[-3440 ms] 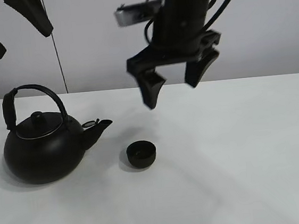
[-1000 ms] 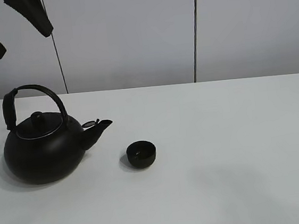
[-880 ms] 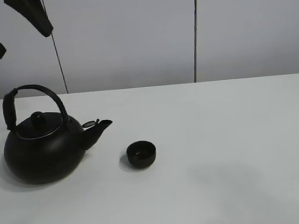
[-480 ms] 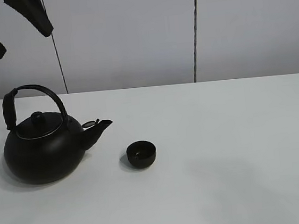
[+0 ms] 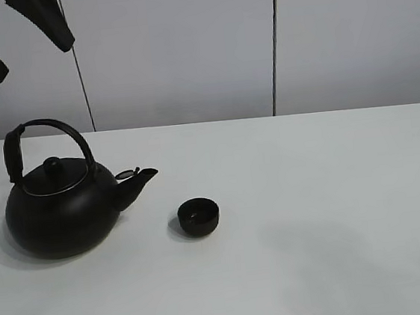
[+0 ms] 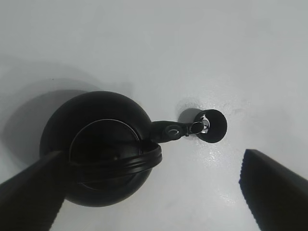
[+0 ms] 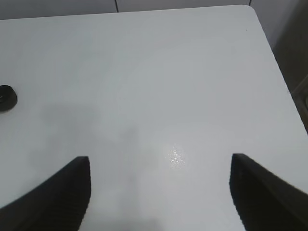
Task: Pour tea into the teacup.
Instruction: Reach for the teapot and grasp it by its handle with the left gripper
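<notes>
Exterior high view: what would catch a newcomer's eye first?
The big black kettle on the left side of the white table, its spout aimed at the small teacup that stands just apart from it. High above the kettle hangs the left gripper, fingers open and holding nothing.

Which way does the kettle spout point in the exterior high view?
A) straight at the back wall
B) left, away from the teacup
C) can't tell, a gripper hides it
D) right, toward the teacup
D: the spout sticks out of the right side of the kettle, toward the teacup, which stands apart from it, with nothing covering it.
</notes>
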Controlling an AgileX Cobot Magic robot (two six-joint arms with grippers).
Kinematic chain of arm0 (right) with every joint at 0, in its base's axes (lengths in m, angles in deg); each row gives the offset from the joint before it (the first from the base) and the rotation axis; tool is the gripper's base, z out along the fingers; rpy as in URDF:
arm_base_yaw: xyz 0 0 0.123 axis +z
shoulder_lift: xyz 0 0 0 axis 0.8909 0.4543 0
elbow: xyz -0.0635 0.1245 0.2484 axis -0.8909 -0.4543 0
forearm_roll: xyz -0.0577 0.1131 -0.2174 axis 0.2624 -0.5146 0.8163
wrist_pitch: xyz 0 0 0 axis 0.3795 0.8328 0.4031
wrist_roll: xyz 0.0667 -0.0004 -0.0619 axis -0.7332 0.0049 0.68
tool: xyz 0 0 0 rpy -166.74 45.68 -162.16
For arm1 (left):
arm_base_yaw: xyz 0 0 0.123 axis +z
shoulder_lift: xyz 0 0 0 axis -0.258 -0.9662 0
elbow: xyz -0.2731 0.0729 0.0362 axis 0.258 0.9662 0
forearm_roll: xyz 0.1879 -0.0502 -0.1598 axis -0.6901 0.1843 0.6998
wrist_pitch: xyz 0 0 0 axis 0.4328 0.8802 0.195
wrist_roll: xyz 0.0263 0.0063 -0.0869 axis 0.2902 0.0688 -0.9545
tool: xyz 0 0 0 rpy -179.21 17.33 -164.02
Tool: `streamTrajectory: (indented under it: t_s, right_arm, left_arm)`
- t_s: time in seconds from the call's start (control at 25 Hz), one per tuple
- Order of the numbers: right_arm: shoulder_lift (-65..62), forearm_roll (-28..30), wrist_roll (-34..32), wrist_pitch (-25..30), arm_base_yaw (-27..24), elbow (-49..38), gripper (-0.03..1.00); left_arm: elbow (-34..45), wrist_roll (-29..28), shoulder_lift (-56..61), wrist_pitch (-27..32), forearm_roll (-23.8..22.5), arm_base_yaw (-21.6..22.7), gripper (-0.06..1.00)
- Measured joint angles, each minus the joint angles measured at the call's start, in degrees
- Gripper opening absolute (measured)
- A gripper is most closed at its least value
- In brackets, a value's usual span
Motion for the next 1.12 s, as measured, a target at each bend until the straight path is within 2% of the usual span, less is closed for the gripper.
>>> streamTrajectory:
  t_s: [0.32,0.52,0.68,0.96,1.04,1.12]
  right_arm:
    - [0.0,0.0,0.0,0.0,0.0,0.0,0.54]
    - [0.0,0.0,0.0,0.0,0.0,0.0,0.54]
    - [0.0,0.0,0.0,0.0,0.0,0.0,0.54]
    - [0.0,0.0,0.0,0.0,0.0,0.0,0.54]
    - [0.0,0.0,0.0,0.0,0.0,0.0,0.54]
    - [0.0,0.0,0.0,-0.1,0.0,0.0,0.54]
  left_arm:
    - [0.0,0.0,0.0,0.3,0.0,0.0,0.70]
    - [0.0,0.0,0.0,4.8,-0.1,0.0,0.70]
    - [0.0,3.3,1.1,6.0,-0.1,0.5,0.70]
    - [0.5,11.1,16.2,-2.0,-1.0,0.7,0.70]
    - [3.6,11.5,21.4,-4.4,-1.5,0.7,0.70]
    - [10.3,12.0,25.7,-7.8,-1.8,0.7,0.70]
